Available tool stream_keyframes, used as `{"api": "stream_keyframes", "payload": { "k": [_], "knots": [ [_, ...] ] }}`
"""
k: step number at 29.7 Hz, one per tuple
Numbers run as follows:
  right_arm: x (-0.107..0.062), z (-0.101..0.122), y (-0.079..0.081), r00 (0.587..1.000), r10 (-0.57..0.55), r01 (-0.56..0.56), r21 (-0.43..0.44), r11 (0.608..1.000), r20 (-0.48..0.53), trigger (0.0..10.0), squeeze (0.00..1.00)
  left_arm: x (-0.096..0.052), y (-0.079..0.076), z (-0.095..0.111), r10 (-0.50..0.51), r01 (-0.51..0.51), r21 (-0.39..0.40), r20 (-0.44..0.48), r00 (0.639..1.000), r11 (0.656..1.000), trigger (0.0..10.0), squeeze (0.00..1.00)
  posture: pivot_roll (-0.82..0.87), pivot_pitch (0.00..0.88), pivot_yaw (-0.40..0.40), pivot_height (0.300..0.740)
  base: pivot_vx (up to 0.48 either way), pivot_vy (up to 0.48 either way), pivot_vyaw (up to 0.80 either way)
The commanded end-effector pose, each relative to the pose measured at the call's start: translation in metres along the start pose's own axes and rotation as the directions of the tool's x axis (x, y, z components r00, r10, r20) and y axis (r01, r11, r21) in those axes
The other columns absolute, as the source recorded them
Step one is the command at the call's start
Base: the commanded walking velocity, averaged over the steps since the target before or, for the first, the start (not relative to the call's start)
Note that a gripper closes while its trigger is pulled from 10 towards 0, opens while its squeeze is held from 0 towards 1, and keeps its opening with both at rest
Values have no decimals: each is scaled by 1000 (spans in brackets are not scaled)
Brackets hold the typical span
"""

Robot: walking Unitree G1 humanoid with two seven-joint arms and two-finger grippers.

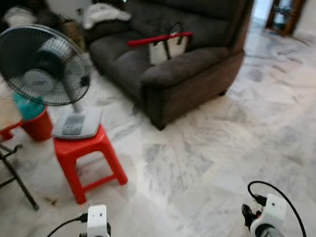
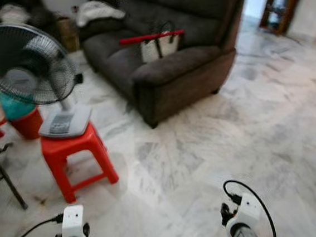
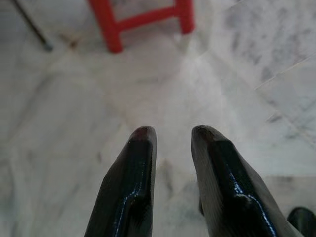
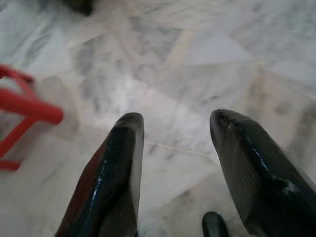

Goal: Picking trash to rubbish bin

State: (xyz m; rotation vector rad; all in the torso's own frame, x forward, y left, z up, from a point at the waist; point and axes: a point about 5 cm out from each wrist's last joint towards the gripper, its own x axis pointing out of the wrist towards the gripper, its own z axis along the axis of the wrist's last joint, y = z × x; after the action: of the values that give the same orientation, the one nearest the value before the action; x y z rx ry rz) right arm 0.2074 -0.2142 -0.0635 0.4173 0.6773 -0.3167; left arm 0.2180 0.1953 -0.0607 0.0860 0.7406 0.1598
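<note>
Right now your left gripper [image 3: 170, 136] and right gripper [image 4: 173, 123] are hanging parted and empty over bare marble floor [image 1: 218, 163], near the red stool [image 1: 86, 153].

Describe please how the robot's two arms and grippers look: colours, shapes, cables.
Both arms are silver with a white block at the wrist and a looping black cable. The left gripper and right gripper each have two long, glossy black fingers with rounded tips.

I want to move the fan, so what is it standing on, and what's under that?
The fan stands on a red plastic stool. Under the stool is bare marble floor; a red bucket sits behind it, partly hidden.
</note>
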Motion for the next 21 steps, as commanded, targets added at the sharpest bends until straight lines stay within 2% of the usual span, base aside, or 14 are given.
{"api": "stream_keyframes", "payload": {
  "k": [1, 18, 21],
  "knots": [
    [-1, 0, -4, 1000, -11, 11, -8, 1000, -1, 10000, 0, -1, -3, -2, -11, 11, 10, -9, 1000, 1000, 10000, 0, -31, 0, -22, 740, 0, 0, 800],
    [0, 0, -2, 1000, -4, 4, -17, 1000, -7, 10000, 0, 0, -6, -1, -33, 34, 46, -4, 999, 998, 10000, 0, -15, 4, -26, 740, 0, 0, 800],
    [1, 4, 2, 1000, 2, -2, -9, 1000, 6, 10000, 0, 1, -7, 5, -44, 43, 70, 12, 999, 997, 10000, 0, 2, 21, -20, 740, 0, 0, 800]
  ]
}}
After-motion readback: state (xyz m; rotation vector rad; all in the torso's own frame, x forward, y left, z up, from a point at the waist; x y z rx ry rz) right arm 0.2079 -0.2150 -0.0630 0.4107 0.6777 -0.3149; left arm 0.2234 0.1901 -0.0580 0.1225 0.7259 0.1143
